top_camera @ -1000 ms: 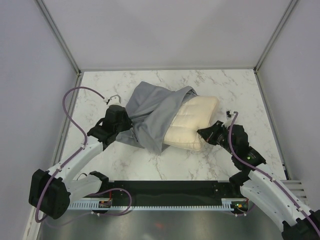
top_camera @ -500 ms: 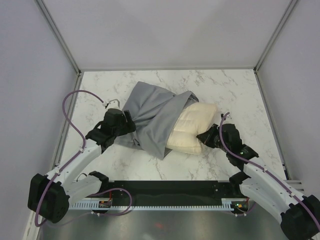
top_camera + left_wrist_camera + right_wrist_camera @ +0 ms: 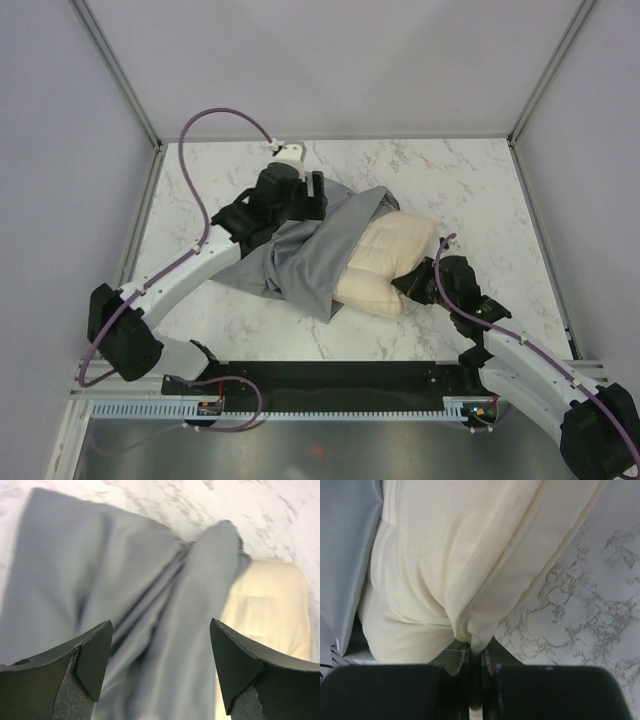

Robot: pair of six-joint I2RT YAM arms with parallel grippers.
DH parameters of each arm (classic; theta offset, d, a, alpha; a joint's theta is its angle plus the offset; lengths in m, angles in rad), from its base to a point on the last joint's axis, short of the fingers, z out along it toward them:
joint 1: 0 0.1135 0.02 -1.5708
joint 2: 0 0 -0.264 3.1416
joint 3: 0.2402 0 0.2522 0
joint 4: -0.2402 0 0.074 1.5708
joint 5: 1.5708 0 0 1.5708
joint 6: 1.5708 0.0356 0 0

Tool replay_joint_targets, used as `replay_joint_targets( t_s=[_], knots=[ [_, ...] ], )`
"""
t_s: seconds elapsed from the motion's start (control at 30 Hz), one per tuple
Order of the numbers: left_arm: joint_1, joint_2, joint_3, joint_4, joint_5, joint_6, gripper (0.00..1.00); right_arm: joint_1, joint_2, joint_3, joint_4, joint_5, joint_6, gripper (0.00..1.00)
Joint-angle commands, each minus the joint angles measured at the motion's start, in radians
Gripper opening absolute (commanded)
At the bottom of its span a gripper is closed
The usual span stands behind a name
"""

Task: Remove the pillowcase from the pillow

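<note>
- A plump cream rectangular pillow [image 3: 388, 262] lies near the middle of the white marble-patterned surface [image 3: 460, 180], its long side running from the near left to the far right
- A loose grey fabric pillowcase [image 3: 300, 255] covers the end of the pillow on the left arm's side; the end on the right arm's side sticks out bare
- The far corner of the pillowcase is bunched into a twisted fold that drapes over the pillow's far edge, seen from the left wrist as a grey ridge [image 3: 210, 565] beside cream fabric [image 3: 270, 605]
- The rest of the pillowcase [image 3: 90, 565] spreads flat and creased on the surface [image 3: 280, 510] towards the left arm
- The left gripper [image 3: 160, 626] hangs above the grey fabric at its far side with its jaws spread wide and nothing between them; in the top view it [image 3: 313, 190] sits over the far edge of the pillowcase
- The right gripper [image 3: 475, 649] is pinched narrow on the seam at the pillow's near edge, cream fabric [image 3: 470, 545] bulging up from between its fingers
- In the top view the right gripper [image 3: 405, 285] meets the pillow at its near right side, low against the surface [image 3: 580, 605]
- A strip of grey pillowcase [image 3: 340, 545] shows at the left of the right wrist view
</note>
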Motion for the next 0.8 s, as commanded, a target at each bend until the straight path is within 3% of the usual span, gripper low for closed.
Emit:
replay_joint_targets(
  t_s=[0.0,0.2,0.3,0.57,0.67,0.73,0.77],
  knots=[
    [-0.101,0.149,0.126,0.006,-0.027,0.079,0.85,-0.002,-0.007,-0.005,0.022,-0.017,0.002,0.00],
    [-0.138,0.445,0.324,0.006,0.026,0.114,0.88,-0.002,-0.038,-0.014,0.015,-0.034,0.006,0.00],
    [-0.139,0.553,0.383,0.005,0.009,0.136,0.94,-0.002,-0.058,-0.024,0.009,-0.039,0.012,0.00],
    [-0.139,0.648,0.372,0.011,0.087,0.143,0.92,-0.002,-0.084,-0.034,-0.012,-0.034,0.017,0.00],
    [-0.139,0.659,0.335,0.020,0.113,0.151,0.67,-0.002,-0.081,-0.030,-0.009,-0.034,0.017,0.00],
    [-0.139,0.674,0.317,0.020,0.112,0.162,0.32,-0.002,-0.082,-0.027,-0.011,-0.036,0.017,0.00],
    [-0.137,0.679,0.309,0.018,0.093,0.163,0.09,-0.002,-0.090,-0.027,-0.009,-0.036,0.018,0.00]
  ],
)
